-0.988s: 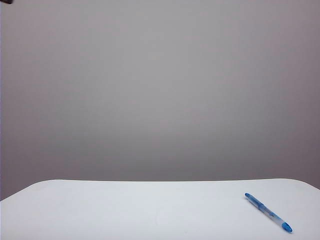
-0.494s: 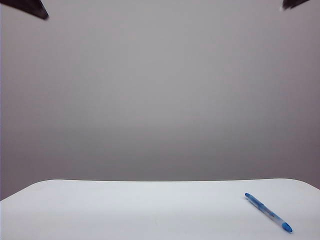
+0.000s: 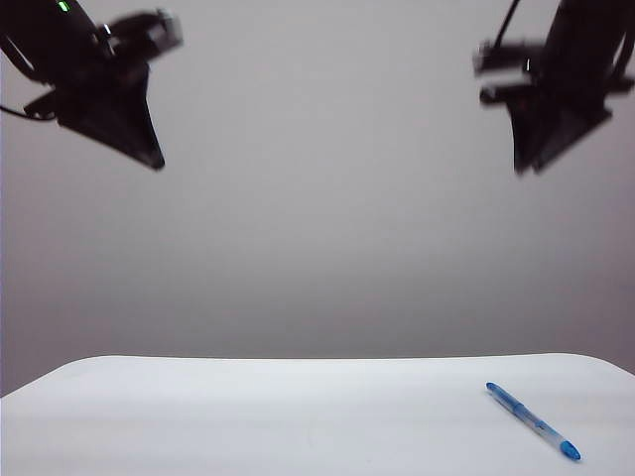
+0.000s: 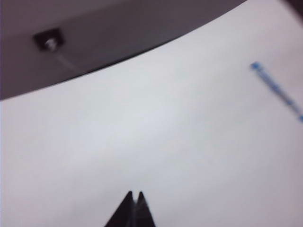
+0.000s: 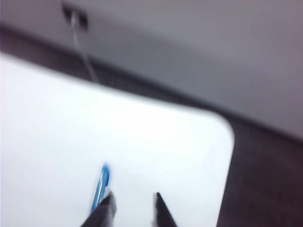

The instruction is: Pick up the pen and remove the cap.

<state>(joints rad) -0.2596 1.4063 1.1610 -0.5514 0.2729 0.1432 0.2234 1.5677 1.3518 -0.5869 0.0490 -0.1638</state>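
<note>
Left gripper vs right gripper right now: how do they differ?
Jaws: the black two-finger left gripper has its tips pressed together; the black two-finger right gripper shows a clear gap.
Position: left hangs high over the white table's left side, far from the blue and clear plastic pen; right hangs above the pen's side.
Shared: both are empty, well above the table.

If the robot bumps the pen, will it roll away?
Probably. The pen is slim and round, lying flat on the smooth white table, so a sideways nudge could roll it. It looks stiff and light. Both the left gripper and right gripper hang high above the table.
</note>
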